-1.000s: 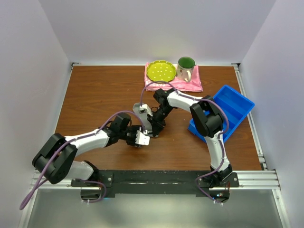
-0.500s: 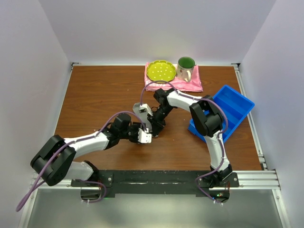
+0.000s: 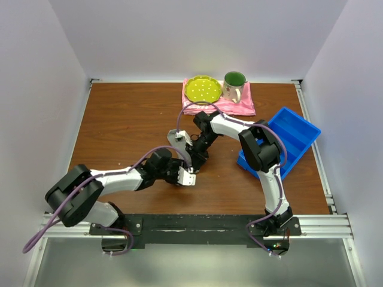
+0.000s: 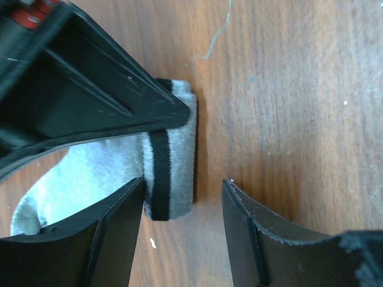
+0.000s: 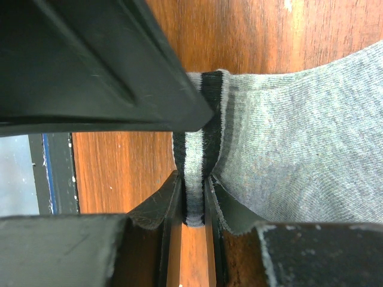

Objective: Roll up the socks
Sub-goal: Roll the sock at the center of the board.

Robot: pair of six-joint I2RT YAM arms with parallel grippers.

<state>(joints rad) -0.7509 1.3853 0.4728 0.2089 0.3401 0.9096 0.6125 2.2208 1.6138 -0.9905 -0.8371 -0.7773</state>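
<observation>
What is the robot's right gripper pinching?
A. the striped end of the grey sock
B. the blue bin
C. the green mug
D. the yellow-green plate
A: in the right wrist view, the right gripper has its two fingers closed on the dark-striped cuff of the grey sock.

Brown wood table point(image 3: 119, 125), plain pale walls point(image 3: 197, 36) on left, far, right. Aluminium rail point(image 3: 323, 224) along near edge; grey floor point(image 3: 197, 266) below. Even light.
</observation>
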